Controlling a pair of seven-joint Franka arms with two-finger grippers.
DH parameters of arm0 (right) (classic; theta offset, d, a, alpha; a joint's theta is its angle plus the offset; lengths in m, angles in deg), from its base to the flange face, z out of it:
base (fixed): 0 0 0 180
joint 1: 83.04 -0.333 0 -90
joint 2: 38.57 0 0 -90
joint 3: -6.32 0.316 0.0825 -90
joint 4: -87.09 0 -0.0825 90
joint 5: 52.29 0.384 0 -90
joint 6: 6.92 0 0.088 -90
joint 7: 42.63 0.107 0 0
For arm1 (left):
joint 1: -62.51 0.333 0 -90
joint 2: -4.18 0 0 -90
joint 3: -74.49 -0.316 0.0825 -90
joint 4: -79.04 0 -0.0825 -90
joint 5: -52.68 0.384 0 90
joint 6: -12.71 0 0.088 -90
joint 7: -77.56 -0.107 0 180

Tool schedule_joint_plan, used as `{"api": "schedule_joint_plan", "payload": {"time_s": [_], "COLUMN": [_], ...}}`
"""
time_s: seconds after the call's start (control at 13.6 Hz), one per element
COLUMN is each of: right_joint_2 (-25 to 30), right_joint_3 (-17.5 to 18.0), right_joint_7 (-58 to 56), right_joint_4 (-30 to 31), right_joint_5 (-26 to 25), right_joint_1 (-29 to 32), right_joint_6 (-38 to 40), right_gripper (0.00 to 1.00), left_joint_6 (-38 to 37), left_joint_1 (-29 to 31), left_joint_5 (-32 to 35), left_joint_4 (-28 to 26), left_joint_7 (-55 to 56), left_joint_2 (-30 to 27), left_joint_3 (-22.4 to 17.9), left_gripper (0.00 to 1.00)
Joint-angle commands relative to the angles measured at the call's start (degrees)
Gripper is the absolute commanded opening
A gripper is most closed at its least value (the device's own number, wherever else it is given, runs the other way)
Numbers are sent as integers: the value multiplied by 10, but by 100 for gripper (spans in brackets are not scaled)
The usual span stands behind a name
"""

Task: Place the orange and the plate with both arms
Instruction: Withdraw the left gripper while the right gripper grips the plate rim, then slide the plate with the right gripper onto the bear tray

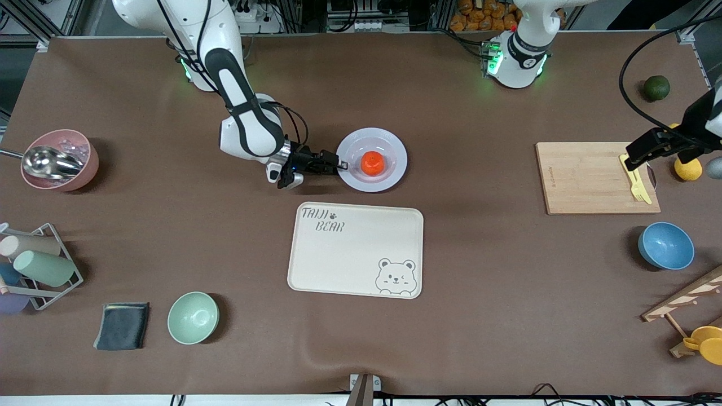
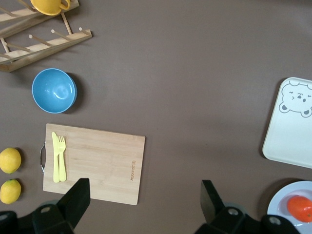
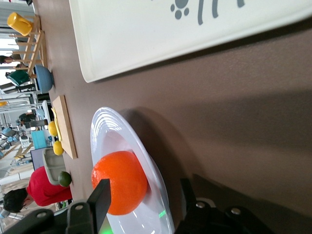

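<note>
The orange sits in the well of the pale lavender-white plate, which lies on the table farther from the front camera than the cream tray. My right gripper is open at the plate's rim on the side toward the right arm's end. In the right wrist view its fingers straddle the rim, one over the well beside the orange, one outside the plate. My left gripper is open and empty, up over the cutting board's end. The left wrist view shows its gripper, the plate and the orange.
A cream bear tray lies nearer the front camera than the plate. A wooden cutting board with yellow cutlery, a lemon, a dark green fruit and a blue bowl are at the left arm's end. A green bowl and pink bowl are at the right arm's end.
</note>
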Motion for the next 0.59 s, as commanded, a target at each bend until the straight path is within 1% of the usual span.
{"api": "schedule_joint_plan", "payload": {"time_s": [0.0,0.07,0.22,0.29,0.51], "right_joint_2": [-8,-9,-11,-11,-11], "right_joint_3": [-5,-5,-5,-5,-5], "right_joint_7": [-18,-20,-39,-49,-46], "right_joint_4": [-8,-8,-9,-9,-14], "right_joint_5": [38,41,50,53,61], "right_joint_1": [-21,-22,-22,-21,-14], "right_joint_6": [-5,-5,-9,-11,-9], "right_gripper": [41,26,2,0,0], "left_joint_6": [-3,-4,-5,-5,-6], "left_joint_1": [-43,-49,-50,-47,-44], "left_joint_5": [-12,-12,-12,-12,-12], "left_joint_4": [-35,-40,-35,-34,-34], "left_joint_7": [-13,-13,-14,-13,-18], "left_joint_2": [-33,-36,-31,-30,-29], "left_joint_3": [-44,-49,-48,-45,-45], "left_gripper": [100,100,100,100,100]}}
